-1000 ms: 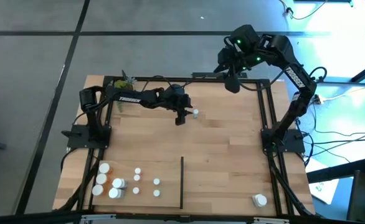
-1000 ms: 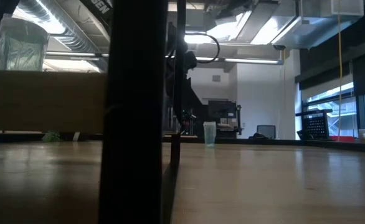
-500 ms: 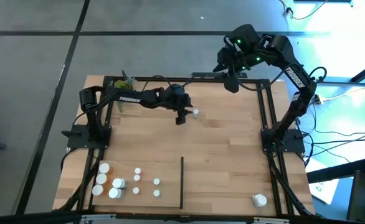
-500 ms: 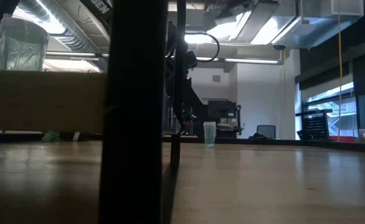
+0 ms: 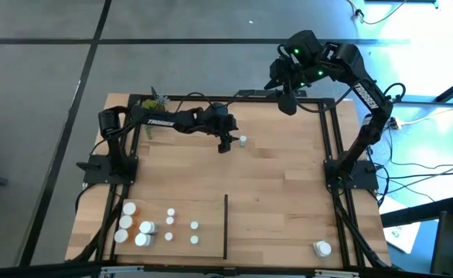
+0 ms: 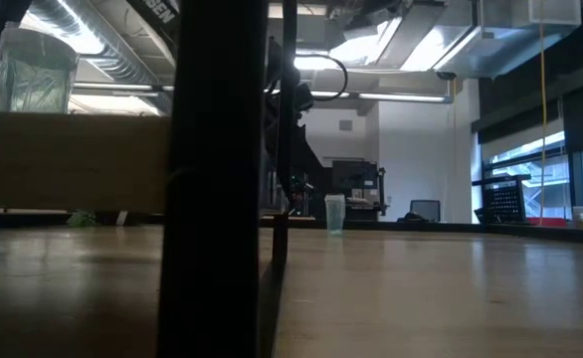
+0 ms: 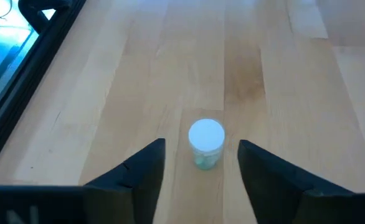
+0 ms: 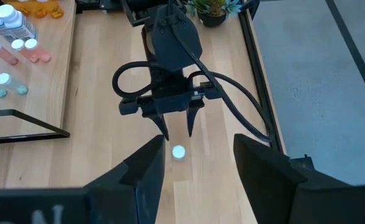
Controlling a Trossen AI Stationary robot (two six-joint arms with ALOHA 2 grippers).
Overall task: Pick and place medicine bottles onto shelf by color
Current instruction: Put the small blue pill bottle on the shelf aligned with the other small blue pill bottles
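Two fingers of the left gripper (image 7: 201,171) are spread apart, nothing between them yet, nothing touched. Straight ahead of the gap, just off the tips, stands one small bottle (image 7: 206,143), white cap up, pale clear-ish body, so its long axis is vertical. In the left wrist view it sits centred between the fingers but apart from both. From above, the left gripper (image 5: 226,144) hangs over the far half of the table, w/ the bottle (image 5: 243,141) just beside it, toward the right arm's side.

Left arm is clearly the nearer one. The right gripper (image 5: 287,102) is held up over the far rail, well apart from the bottle, fingers apart, holding nothing; it looks down on the left gripper (image 8: 177,118) and the bottle (image 8: 179,152).

My guess: next move is a short push fwd so the fingers straddle the bottle, then squeeze. Risk: tipping it, since it's small and upright.

Rest of the bottles (image 5: 145,228) sit clustered at the near left corner, one more (image 5: 321,249) near right, w/ the black divider strip (image 5: 226,224) between the groups.
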